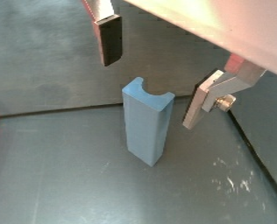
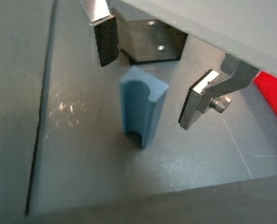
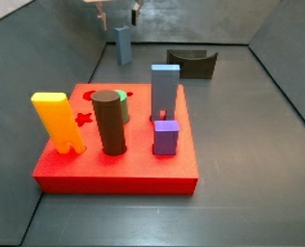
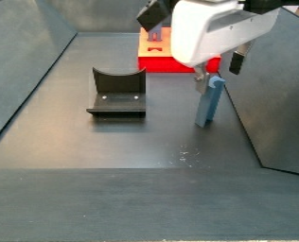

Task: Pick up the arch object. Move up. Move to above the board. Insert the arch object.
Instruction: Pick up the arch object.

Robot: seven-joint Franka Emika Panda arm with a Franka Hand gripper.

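Half the thick red board (image 4: 178, 62) hides behind the empty, wide-open hand (image 1: 152, 74); the slim grey-blue arch object (image 1: 145, 122) stands upright.

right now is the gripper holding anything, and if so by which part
Nothing is held. The gripper is open above the arch object, its fingers clear of the piece on both sides.

the claw (image 2: 151, 74) hangs open just above the upright arch object (image 2: 141, 109), its fingers (image 2: 103, 39) apart on either side. behind stands the fixture (image 2: 151, 40); the board (image 2: 273, 94) shows beside it.
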